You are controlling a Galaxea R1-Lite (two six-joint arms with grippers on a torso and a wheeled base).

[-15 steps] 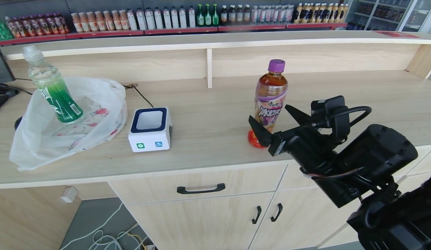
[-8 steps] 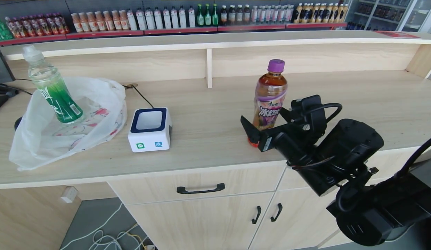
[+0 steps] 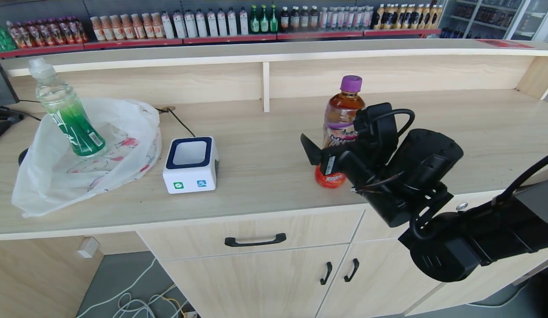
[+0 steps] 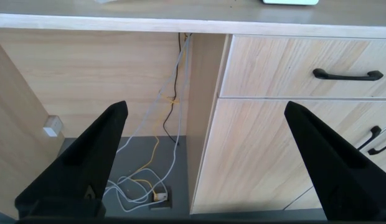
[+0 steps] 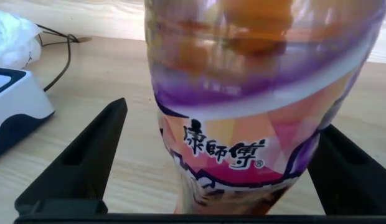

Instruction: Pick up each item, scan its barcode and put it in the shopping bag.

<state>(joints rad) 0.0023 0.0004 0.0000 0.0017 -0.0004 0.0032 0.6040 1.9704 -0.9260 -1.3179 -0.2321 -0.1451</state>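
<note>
My right pincer (image 5: 211, 186) stands released around the purple-capped bottle (image 3: 341, 115), right of the scanner (image 3: 191, 164), ready to clasp it.

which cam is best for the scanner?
Head view: the scanner sits whole and unobstructed on the counter. Right wrist catches one corner, beside the bottle. Left wrist has a white sliver at the frame edge, probably its base.

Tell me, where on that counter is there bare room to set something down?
Bare counter lies between scanner and tea bottle, and right of that bottle. Crowded: the left end, with bag and green bottle, and around the tea bottle, which the open right gripper straddles.
</note>
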